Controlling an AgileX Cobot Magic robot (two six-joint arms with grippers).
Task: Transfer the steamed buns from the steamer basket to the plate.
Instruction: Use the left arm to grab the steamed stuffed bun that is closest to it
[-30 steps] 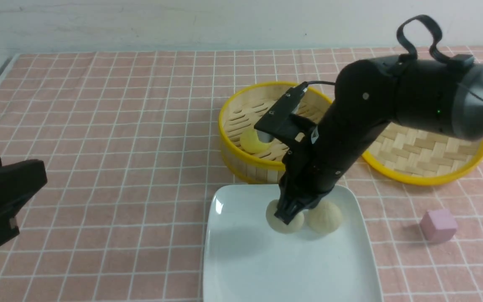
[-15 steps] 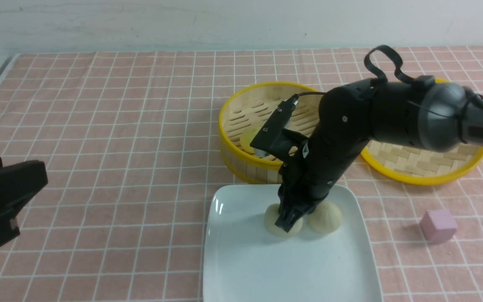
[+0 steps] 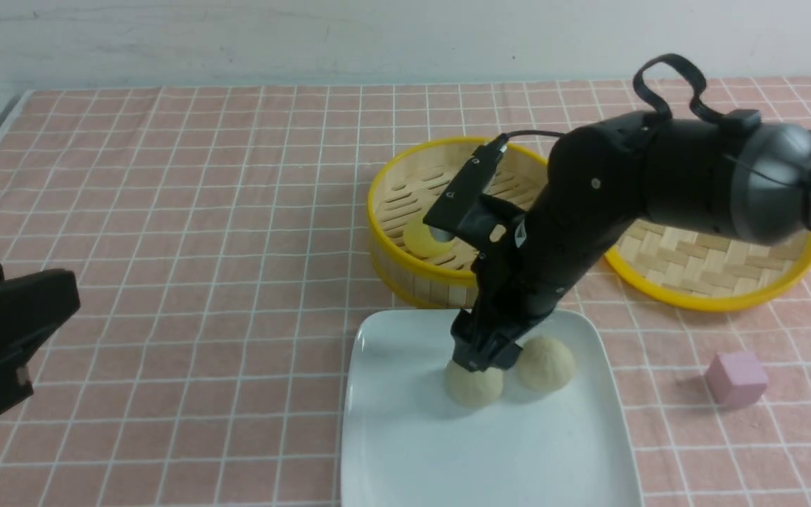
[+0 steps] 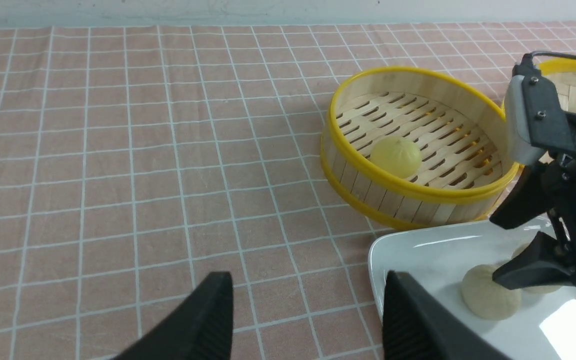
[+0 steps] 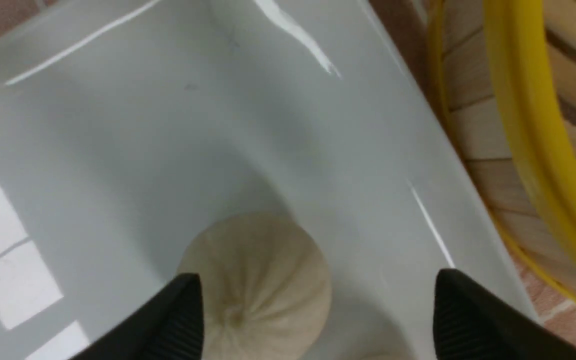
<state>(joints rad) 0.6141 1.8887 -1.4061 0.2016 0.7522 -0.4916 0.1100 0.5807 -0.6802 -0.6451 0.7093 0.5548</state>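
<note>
Two pale beige steamed buns [image 3: 474,386] [image 3: 548,362] lie side by side on the white square plate [image 3: 412,436]. My right gripper [image 3: 483,355] hovers just above the left bun, open. In the right wrist view its fingers stand wide apart around the pleated bun [image 5: 255,280] without pressing it. A pale yellow bun [image 3: 425,239] sits alone on the slatted floor of the steamer basket [image 3: 405,271], behind the plate. My left gripper [image 4: 305,280] is open and empty, high over the cloth to the left of the plate [image 4: 418,260].
A shallow woven bamboo disc with a yellow rim [image 3: 715,260] lies right of the basket, partly behind my right arm. A small pink cube [image 3: 736,379] sits on the checked cloth right of the plate. The table's edge runs along the far left.
My right gripper lowered the left bun onto the plate, opened and lifted a little off it. The left arm has not moved.
</note>
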